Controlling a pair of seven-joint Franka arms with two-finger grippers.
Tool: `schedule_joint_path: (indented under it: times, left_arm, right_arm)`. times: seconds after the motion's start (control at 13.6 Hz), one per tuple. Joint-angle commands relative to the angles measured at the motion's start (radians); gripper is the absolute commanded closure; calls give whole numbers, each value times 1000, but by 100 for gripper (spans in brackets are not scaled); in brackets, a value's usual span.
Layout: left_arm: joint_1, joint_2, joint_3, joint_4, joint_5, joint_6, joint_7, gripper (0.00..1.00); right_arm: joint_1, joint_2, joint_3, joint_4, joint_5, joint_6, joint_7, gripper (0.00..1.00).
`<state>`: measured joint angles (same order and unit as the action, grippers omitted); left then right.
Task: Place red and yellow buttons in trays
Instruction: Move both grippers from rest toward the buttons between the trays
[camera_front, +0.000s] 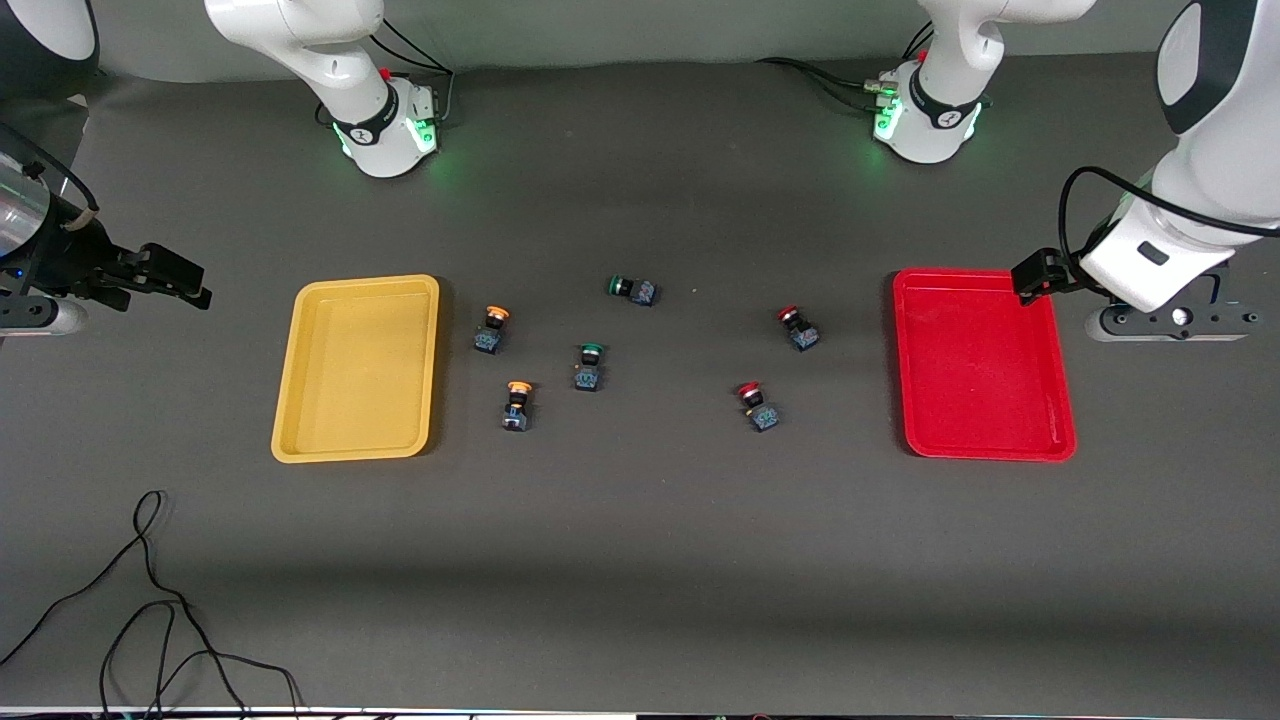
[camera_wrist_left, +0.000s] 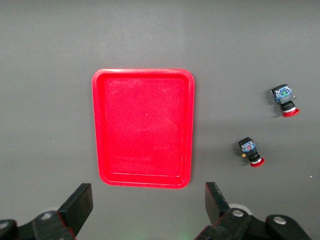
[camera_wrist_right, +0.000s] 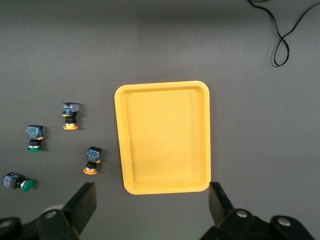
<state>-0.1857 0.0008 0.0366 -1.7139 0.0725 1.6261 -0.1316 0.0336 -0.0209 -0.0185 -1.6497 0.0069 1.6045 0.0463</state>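
Black cable (camera_front: 150, 600) — cut off below

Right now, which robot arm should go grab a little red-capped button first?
Probably the left. Its open gripper hangs by the red plastic tray, and both red-capped buttons lie beside that tray. The right gripper waits by the yellow tray.

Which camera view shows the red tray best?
The left wrist view: the red tray fills its middle, whole and unobstructed. In the front view the red tray is smaller and the left arm covers one corner. The right wrist view does not show it.
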Motion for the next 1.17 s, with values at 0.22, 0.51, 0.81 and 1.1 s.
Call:
schedule_joint_path:
  times: [0.22, 0.51, 0.81, 1.1]
  left_arm:
    - [-18, 5, 16, 23, 0, -25, 1, 0]
    - [-29, 21, 11, 20, -3, -22, -2, 0]
    - [-52, 73, -15, 14, -6, -11, -101, 0]
    - [-89, 156, -29, -82, -104, 93, -222, 0]
  right_arm:
    - [5, -8, -3, 2, 19, -18, -22, 0]
    - [95, 18, 8, -36, 34, 0, 68, 0]
    - [259, 49, 8, -181, 33, 183, 326, 0]
    - [336, 101, 8, -303, 19, 331, 458, 0]
